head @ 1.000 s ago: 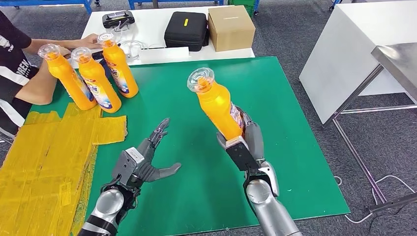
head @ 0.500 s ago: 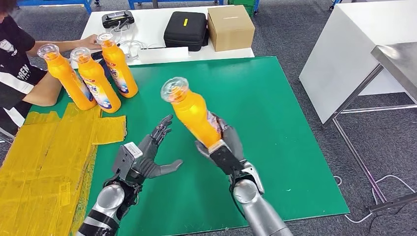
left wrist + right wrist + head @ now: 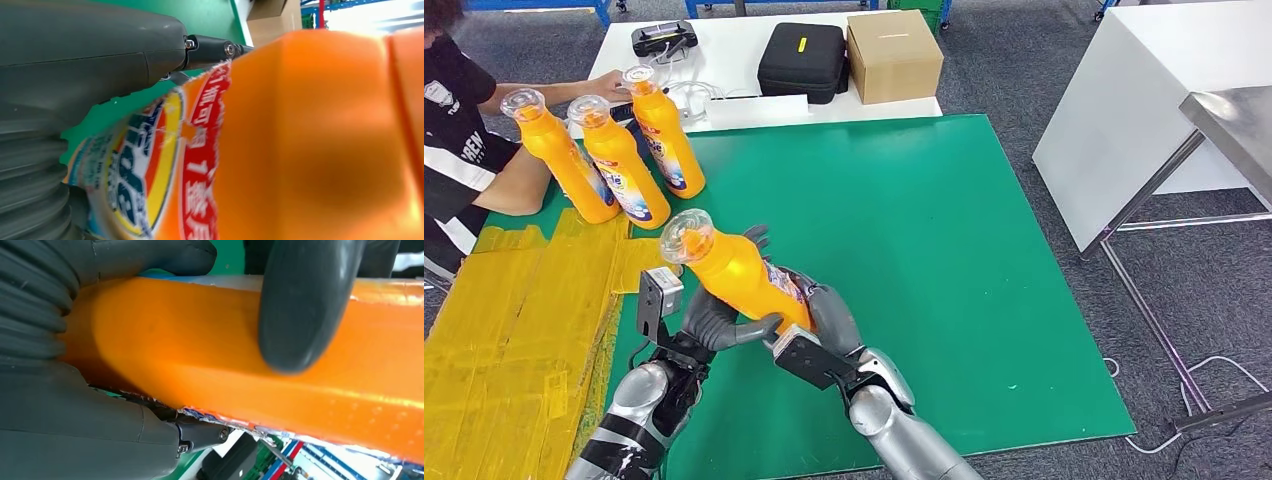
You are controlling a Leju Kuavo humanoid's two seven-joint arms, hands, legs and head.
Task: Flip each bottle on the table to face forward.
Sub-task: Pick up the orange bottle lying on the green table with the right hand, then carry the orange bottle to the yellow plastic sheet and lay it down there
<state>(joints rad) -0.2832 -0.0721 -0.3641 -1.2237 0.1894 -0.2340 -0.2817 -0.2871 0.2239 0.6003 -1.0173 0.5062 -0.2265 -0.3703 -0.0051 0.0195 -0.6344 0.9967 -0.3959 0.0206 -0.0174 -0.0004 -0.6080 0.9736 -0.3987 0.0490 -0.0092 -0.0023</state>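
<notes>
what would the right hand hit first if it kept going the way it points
Likely the left hand, which already touches the held bottle the right hand carries. Beyond that lie the yellow sheets. Depth is hard to judge.

Orange bottle (image 3: 742,281) — tilted, held aloft

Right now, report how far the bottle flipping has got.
Possibly done: three orange plastic bottles stand upright at the far left of the green mat by a person; at least two show their labels. In hand: a fourth orange bottle, tilted and off the mat, gripped at its base by the right hand, with the left hand against its body. Left: turning this one and standing it down.
</notes>
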